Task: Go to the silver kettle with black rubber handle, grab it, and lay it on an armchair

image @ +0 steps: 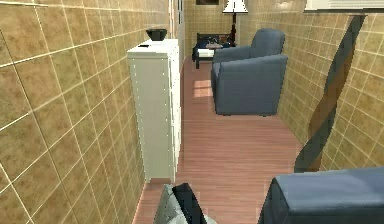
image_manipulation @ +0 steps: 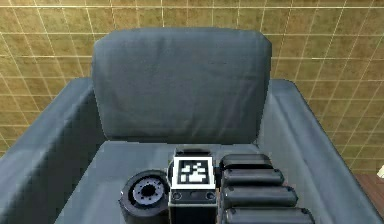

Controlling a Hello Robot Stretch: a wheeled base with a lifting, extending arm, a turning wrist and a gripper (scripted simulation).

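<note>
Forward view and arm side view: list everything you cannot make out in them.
- Forward view: dark silvery shape, cut by the bottom edge; kettle or not, cannot tell.
- Forward view: lamp, cropped by the top edge; items on the far table, too small to name.
- Arm side view: gripper, cut by the bottom edge, armchair seat behind it; whether it holds anything cannot be told.

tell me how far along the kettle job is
Done: the robot stands at an armchair, with the arm reaching toward its seat. In hand: the gripper is by the seat, but I cannot tell whether it holds anything. A grey and black thing at the forward view's bottom edge may be the kettle. Left: laying it on the seat, not yet seen done.
</note>
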